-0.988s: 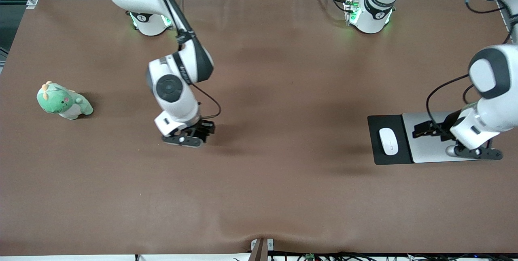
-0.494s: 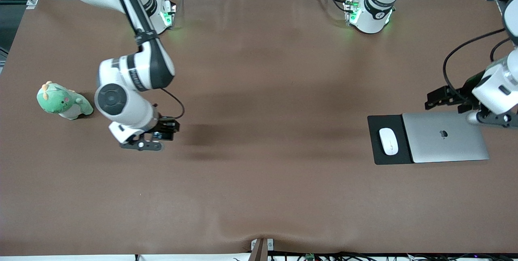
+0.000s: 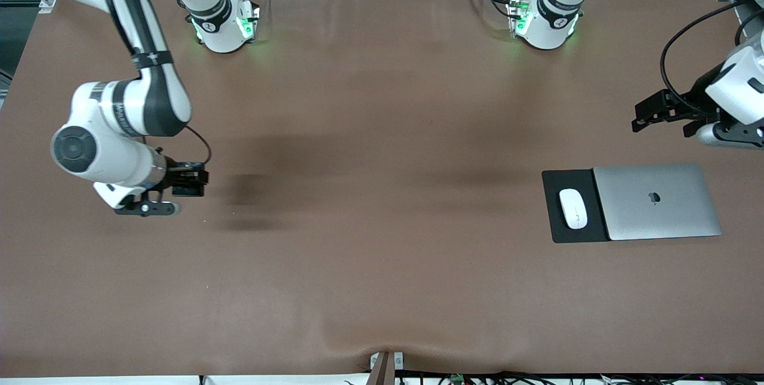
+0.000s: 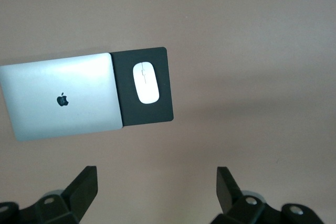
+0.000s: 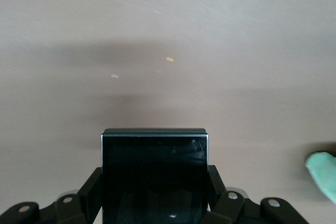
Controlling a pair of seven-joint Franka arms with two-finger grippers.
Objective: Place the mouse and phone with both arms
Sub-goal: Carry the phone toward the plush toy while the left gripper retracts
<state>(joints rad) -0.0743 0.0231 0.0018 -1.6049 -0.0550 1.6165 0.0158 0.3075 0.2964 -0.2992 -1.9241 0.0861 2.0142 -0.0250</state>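
The white mouse (image 3: 573,208) lies on a black mouse pad (image 3: 564,234) beside a closed silver laptop (image 3: 656,212), toward the left arm's end of the table. It also shows in the left wrist view (image 4: 145,82). My left gripper (image 3: 731,136) hangs open and empty over bare table next to the laptop; its fingers (image 4: 84,183) stand wide apart. My right gripper (image 3: 146,209) is over the right arm's end of the table. In the right wrist view it (image 5: 155,182) is shut on the black phone (image 5: 155,166), held above the brown table.
A green plush toy (image 5: 323,174) shows at the edge of the right wrist view; in the front view the right arm covers it. The table (image 3: 382,134) is covered with a brown cloth. The two green-lit arm bases (image 3: 224,24) stand along the far edge.
My right arm has swung with the phone from mid-table to the right arm's end, now covering the green toy. My left gripper has moved off the laptop, away from the front camera.
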